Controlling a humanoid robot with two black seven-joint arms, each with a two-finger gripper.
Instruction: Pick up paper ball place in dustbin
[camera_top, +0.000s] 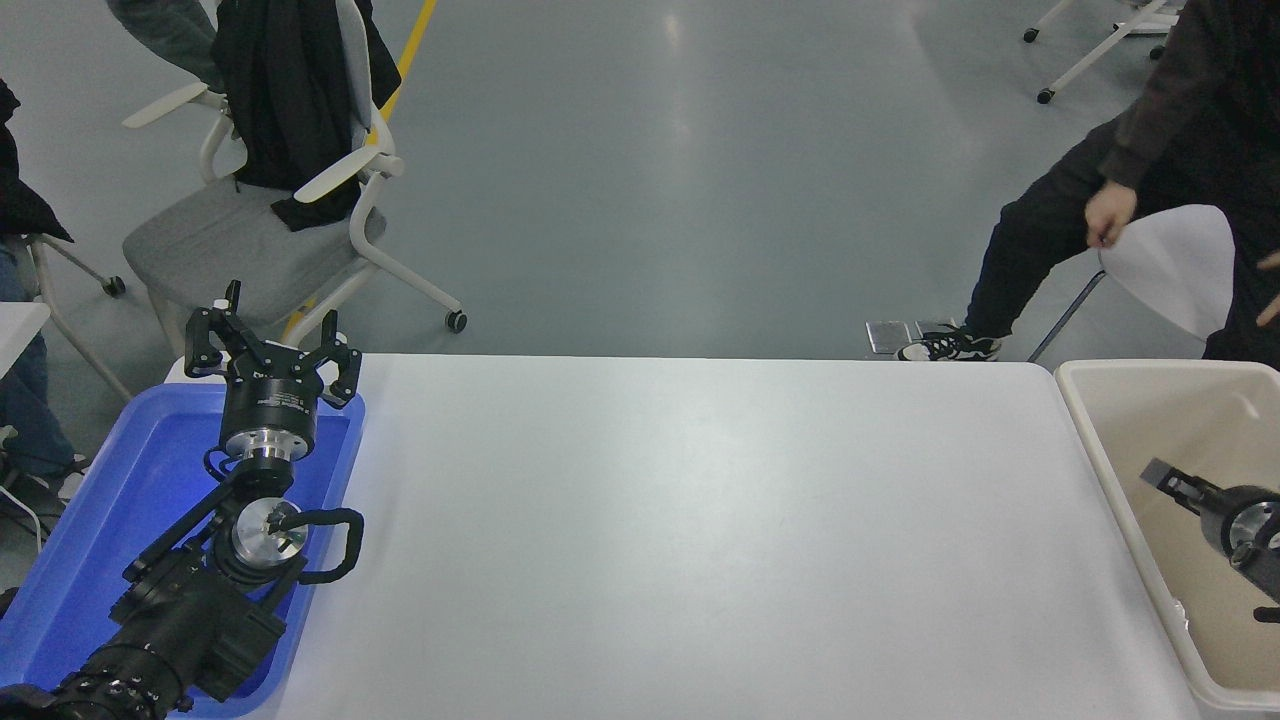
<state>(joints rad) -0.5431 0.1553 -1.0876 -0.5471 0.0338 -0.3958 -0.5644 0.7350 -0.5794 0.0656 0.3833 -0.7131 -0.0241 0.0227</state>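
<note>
The beige dustbin stands at the table's right end. My right gripper reaches in from the right edge and hangs inside the dustbin, above its floor. No paper ball shows in this view; none is seen at the gripper or on the visible part of the bin floor. My left gripper is parked open and empty at the lower left, over the far end of the blue tray.
A person in dark clothes is lowering onto a white chair just beyond the dustbin. A grey office chair with a black coat stands beyond the table's far left corner. The white table spans the middle.
</note>
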